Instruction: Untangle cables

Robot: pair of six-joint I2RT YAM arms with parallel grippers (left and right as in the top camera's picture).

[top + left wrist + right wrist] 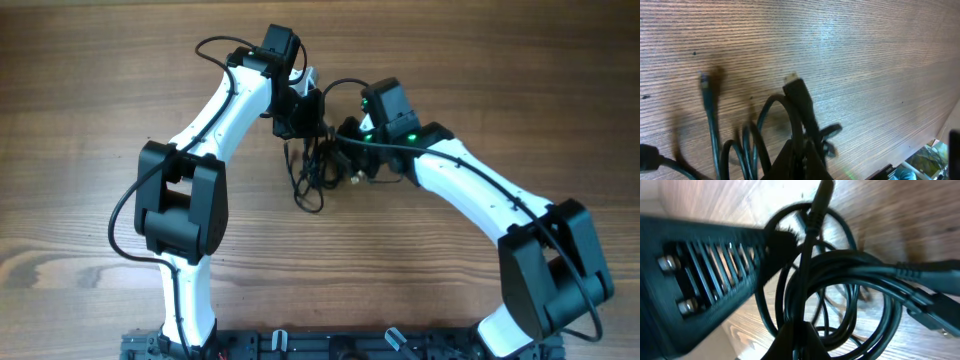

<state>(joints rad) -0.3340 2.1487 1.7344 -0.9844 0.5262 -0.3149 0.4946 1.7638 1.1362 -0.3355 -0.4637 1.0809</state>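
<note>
The cables (318, 165) are a knotted black clump with loose loops hanging toward the table centre, between the two arms. My left gripper (300, 118) is shut on a cable with a chunky plug end (799, 97) that sticks up past its fingers (802, 152). Another thin cord with a small plug (705, 85) lies to its left. My right gripper (352, 140) is shut on a thin cable (807, 255) that runs up from its fingers (801, 332), with several loops (860, 300) coiled around it.
The wooden table (100, 100) lies all round the clump. The other arm's ribbed black body (705, 275) fills the left of the right wrist view. The table's edge (945, 135) shows at the far right of the left wrist view.
</note>
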